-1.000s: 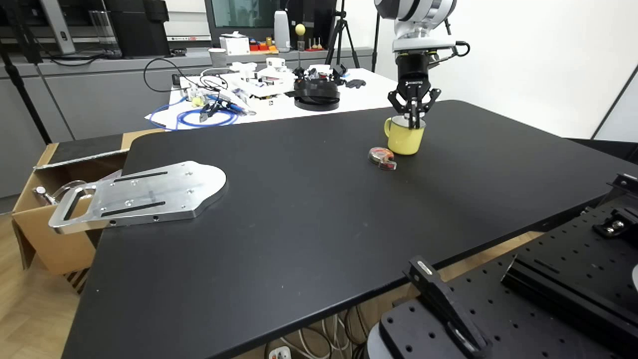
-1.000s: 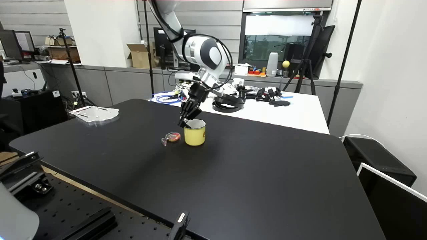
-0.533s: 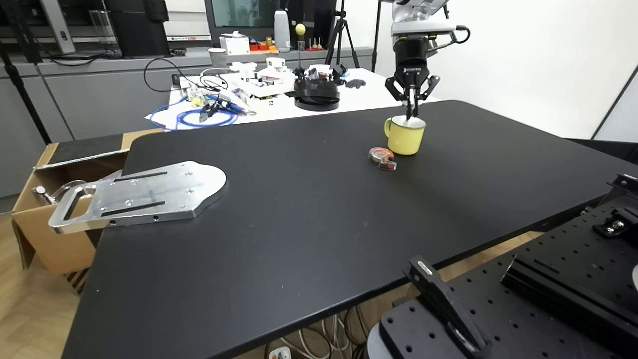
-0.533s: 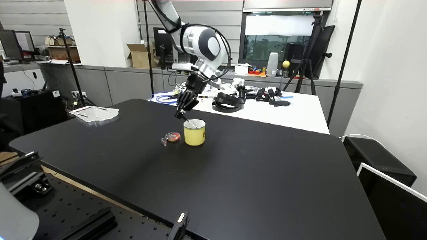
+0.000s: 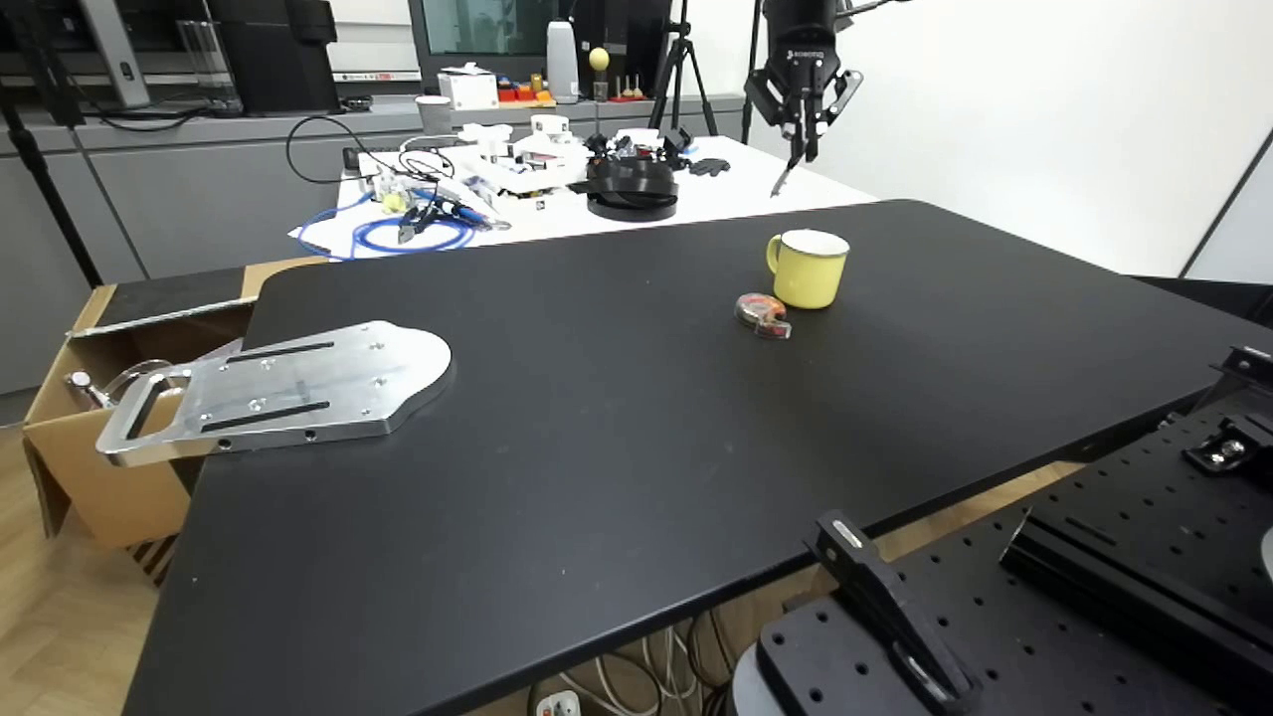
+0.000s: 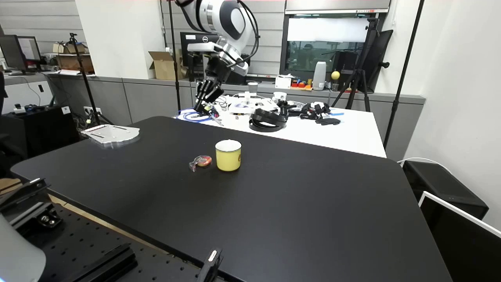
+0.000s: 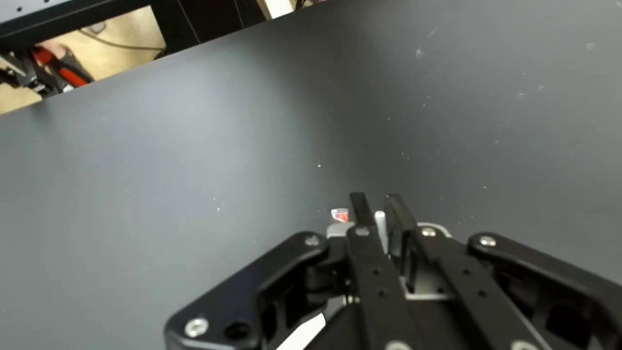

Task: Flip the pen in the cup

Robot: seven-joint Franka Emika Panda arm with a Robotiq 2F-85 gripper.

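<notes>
The yellow cup (image 5: pixel 808 273) stands upright on the black table in both exterior views (image 6: pixel 228 159). Its pale inside shows nothing standing above the rim. My gripper (image 5: pixel 801 151) is above the cup and toward the back, clear of it; it also shows in an exterior view (image 6: pixel 201 109). It is shut on the thin pen (image 5: pixel 782 181), which hangs tilted below the fingertips. In the wrist view the pen (image 7: pixel 381 226) shows as a whitish stick between the two fingers (image 7: pixel 377 198). There the cup is mostly hidden behind the jaws.
A small reddish clear lump (image 5: pixel 764 315) lies beside the cup. A metal plate (image 5: pixel 328 383) lies at the table's edge over a cardboard box (image 5: pixel 119 487). A white table (image 6: pixel 332 135) with cables and black round parts (image 6: pixel 267 120) stands behind.
My gripper has risen from the cup's rim, lifting the pen out of the cup up and toward the back. The pen now tilts more. The cup and the lump have not moved.
</notes>
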